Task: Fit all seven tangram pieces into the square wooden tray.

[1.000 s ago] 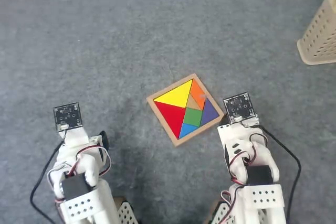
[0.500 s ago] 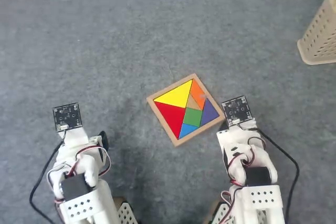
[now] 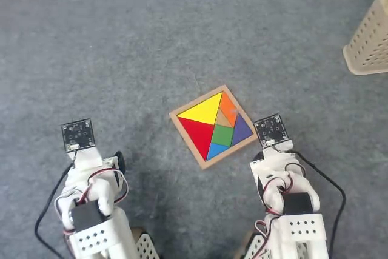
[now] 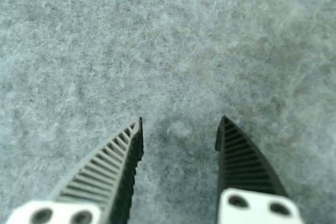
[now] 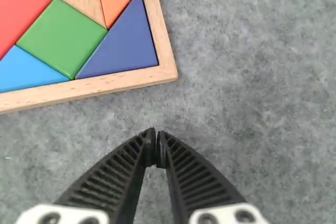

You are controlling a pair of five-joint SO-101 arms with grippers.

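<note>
The wooden tray (image 3: 188, 141) at centre is judged full; right gripper (image 5: 156, 132) closed, left gripper (image 4: 182, 121) parted, both empty; retreat is needed

High view looks down from above; right wrist view, close, shares the tray (image 5: 105, 83) corner.

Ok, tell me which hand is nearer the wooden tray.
Right. The right hand is shut just off a corner of the tray, beside the purple triangle. The left hand is open over bare carpet, well apart from the tray.
</note>
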